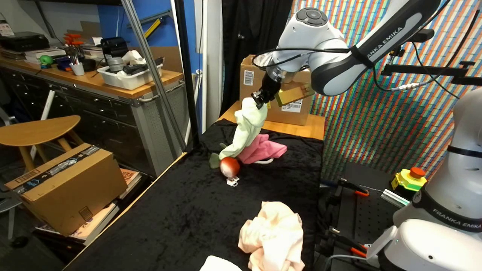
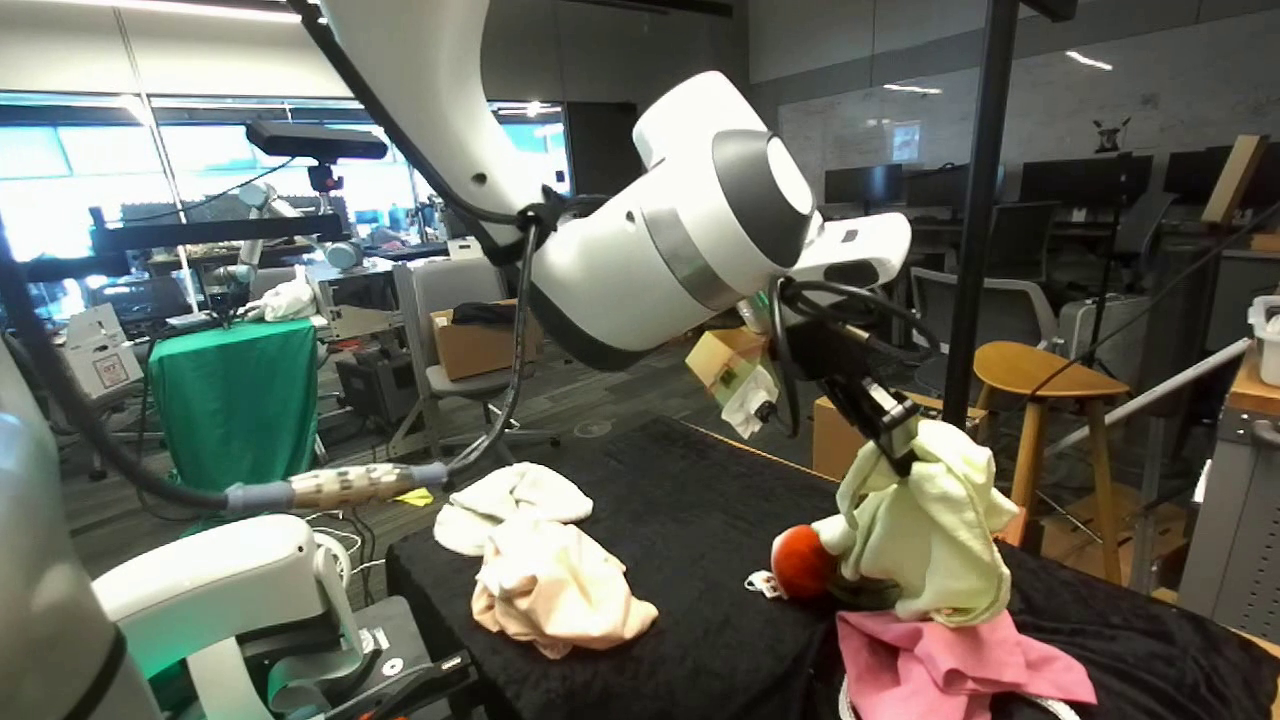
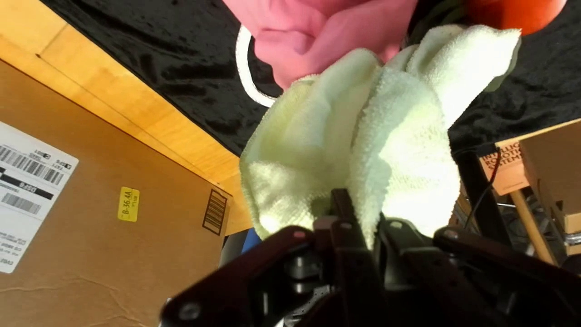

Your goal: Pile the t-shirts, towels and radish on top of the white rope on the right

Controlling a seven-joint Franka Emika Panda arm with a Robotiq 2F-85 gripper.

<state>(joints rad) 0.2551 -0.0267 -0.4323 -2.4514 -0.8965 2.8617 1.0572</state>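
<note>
My gripper (image 1: 260, 102) is shut on a pale green towel (image 1: 249, 122), which hangs below it; the fingers pinch a fold in the wrist view (image 3: 358, 213). The towel's lower end hangs over or beside a pink cloth (image 1: 267, 147); in an exterior view it hangs just above the pink cloth (image 2: 960, 665). The white rope (image 3: 243, 66) curves out from under the pink cloth, mostly hidden. The red and white radish (image 1: 229, 167) lies beside the towel's lower end, its green leaves partly covered. A peach cloth (image 2: 555, 585) and a white towel (image 2: 530, 495) lie crumpled at the other end.
A black cloth covers the table (image 1: 180, 222). A large cardboard box (image 1: 286, 109) stands at the table's end behind the gripper. A dark upright post (image 2: 975, 250) stands at the table's edge near the arm. A wooden stool (image 2: 1050, 370) is beyond it.
</note>
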